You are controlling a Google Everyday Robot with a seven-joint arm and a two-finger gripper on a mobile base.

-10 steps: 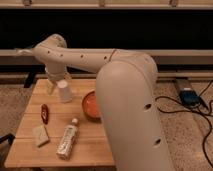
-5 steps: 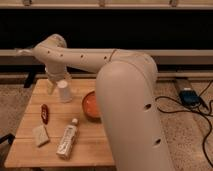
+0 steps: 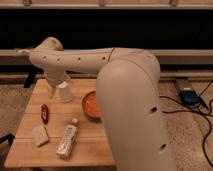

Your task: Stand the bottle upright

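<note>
The robot's claw [image 3: 52,87] hangs well above the far left corner of the wooden bench [image 3: 30,152], just beside a white paper cup [image 3: 64,92]; whether it is spread or pressed together cannot be told from this angle. The bottle [image 3: 67,141] it must stand upright lies on its side near the front edge, cap pointing away toward the orange bowl [image 3: 91,105], well apart from the claw, with a pale beige block [image 3: 40,135] to its left and a small red object [image 3: 44,113] between block and cup. The step in hand appears to be the approach. Done well, it would carry the claw clear of cup and bowl, take the bottle across its body near the cap, then tip it onto its base on bare wood. Set against the frame half a second earlier, the arm has shifted slightly; the objects show no visible shift.
</note>
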